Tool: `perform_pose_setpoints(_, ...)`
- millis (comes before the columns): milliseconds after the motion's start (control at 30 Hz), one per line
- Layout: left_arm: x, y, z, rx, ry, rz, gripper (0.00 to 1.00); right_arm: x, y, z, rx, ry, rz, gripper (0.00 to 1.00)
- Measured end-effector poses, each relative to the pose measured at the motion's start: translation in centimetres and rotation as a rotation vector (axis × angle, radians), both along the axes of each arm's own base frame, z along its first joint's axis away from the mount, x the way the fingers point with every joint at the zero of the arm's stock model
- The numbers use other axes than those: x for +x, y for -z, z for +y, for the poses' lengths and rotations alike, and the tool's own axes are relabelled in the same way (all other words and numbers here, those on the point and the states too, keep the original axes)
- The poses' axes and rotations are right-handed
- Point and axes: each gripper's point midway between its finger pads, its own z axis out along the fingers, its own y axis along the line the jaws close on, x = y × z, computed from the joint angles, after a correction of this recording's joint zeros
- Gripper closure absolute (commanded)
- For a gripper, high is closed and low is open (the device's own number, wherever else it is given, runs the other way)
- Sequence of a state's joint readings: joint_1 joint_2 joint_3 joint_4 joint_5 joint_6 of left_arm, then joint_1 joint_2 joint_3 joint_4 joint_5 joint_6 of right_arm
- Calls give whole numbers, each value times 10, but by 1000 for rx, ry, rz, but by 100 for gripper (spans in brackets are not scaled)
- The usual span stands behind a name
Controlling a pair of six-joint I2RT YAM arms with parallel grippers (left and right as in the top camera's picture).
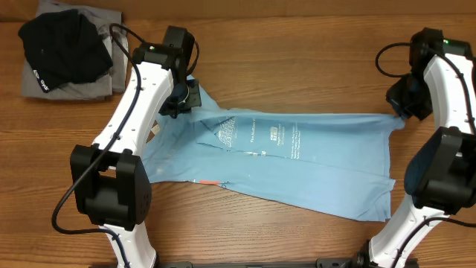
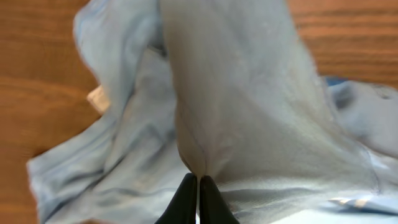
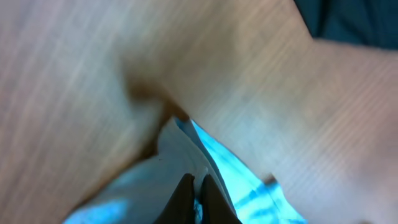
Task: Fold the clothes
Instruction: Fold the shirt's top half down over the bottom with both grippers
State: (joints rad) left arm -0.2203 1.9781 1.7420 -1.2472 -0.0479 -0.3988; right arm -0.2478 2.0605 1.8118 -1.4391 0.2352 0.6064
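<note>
A wooden table [image 1: 297, 67] is seen across the whole overhead view, warm brown, with the grain laid in long bands from left to right. Darker seams are marked between the boards. The surface is evenly lit; in the wrist views it is blurred.

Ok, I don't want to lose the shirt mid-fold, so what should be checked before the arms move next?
1. Is the left gripper shut on the light-blue T-shirt: ok.
2. Is the right gripper shut on the shirt's opposite edge: ok.
3. Shirt flat on the wooden table: not ok, it is bunched near the left gripper.
4. Is the crumpled black garment on the grey garment apart from the shirt: ok.
5. Layers caught in each pinch: cannot tell.
</note>
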Motion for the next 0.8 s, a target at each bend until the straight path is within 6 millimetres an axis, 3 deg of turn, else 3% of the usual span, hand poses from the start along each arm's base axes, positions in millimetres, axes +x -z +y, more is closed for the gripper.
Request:
perform_pose_setpoints(200,-28,-2,28,149,-80,96,96,-17,-5,14,10,14,59,96)
perform_pose_setpoints(300,-31,-3,35,186,-98,106,96,-28,-9,25,3,19,72,96)
perform_pose_setpoints(567,-43,-6,44,237,-116,148,96,-68,-41,46,-44,35,9,96)
perform_pose_setpoints(667,-45,-6,45,242,-117,154,96,-85,-37,48,-49,52,28,96)
perform_pose_setpoints(800,-51,1,46,248,-115,173,96,-104,-17,50,-49,70,78,96)
